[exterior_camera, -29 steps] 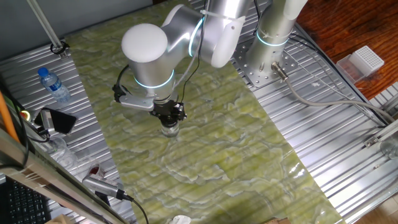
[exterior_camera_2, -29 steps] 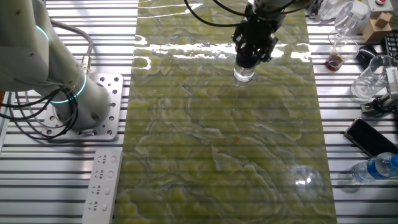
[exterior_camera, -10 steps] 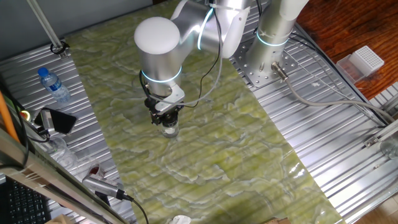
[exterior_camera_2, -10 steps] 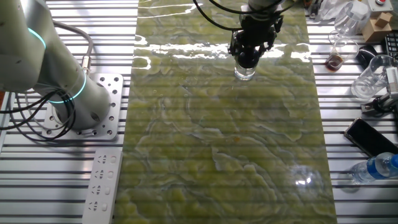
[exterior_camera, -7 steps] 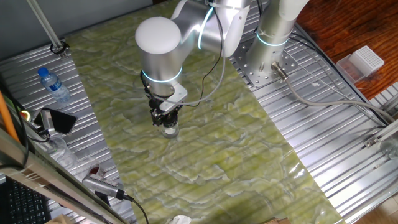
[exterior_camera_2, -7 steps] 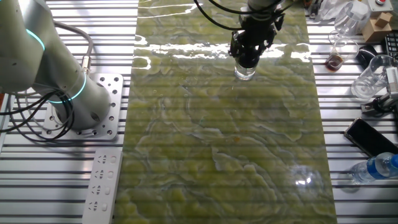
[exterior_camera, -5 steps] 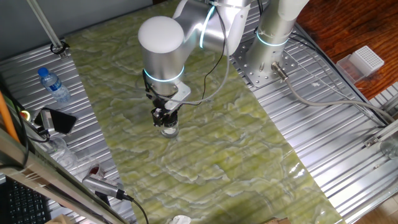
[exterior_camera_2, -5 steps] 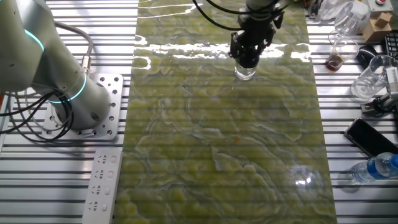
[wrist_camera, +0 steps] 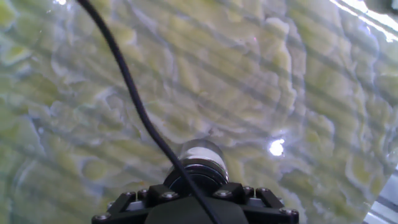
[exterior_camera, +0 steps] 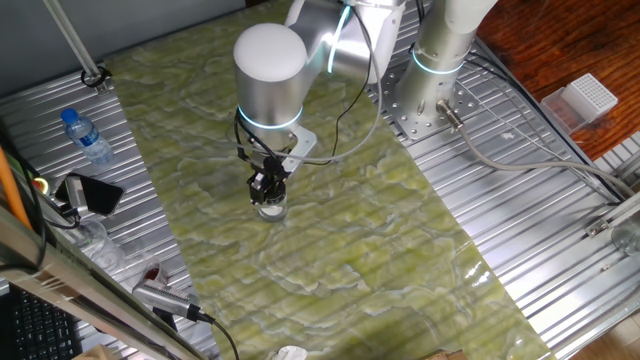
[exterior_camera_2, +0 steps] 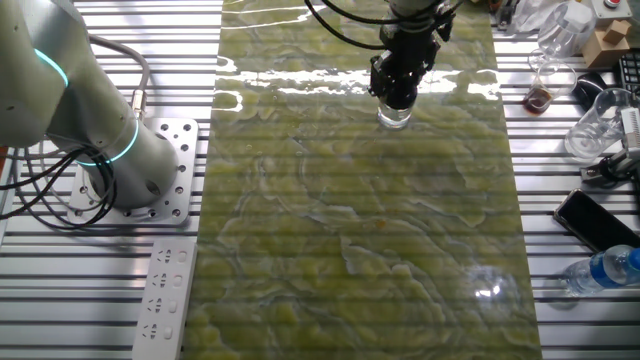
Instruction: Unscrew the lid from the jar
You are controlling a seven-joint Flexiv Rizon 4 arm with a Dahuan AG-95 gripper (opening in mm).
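Observation:
The jar [exterior_camera: 271,210] is small, clear glass, and stands upright on the green marbled mat. My gripper [exterior_camera: 268,191] comes straight down on its top, so in the fixed views the fingers hide the lid. In the other fixed view only the glass body of the jar [exterior_camera_2: 394,117] shows below the gripper [exterior_camera_2: 398,97]. In the hand view the black lid [wrist_camera: 196,175] sits between the jaws of the gripper [wrist_camera: 198,182], above the glass of the jar [wrist_camera: 200,152]. The jaws appear shut on the lid.
A water bottle with a blue cap [exterior_camera: 86,138] and a phone [exterior_camera: 91,194] lie left of the mat. The arm's base [exterior_camera: 431,101] is at the back. A second arm [exterior_camera_2: 95,120], a power strip [exterior_camera_2: 165,300] and glassware [exterior_camera_2: 592,126] flank the mat.
My wrist has turned about the vertical axis over the jar, its side block swinging round. The jar stays at the same spot on the mat.

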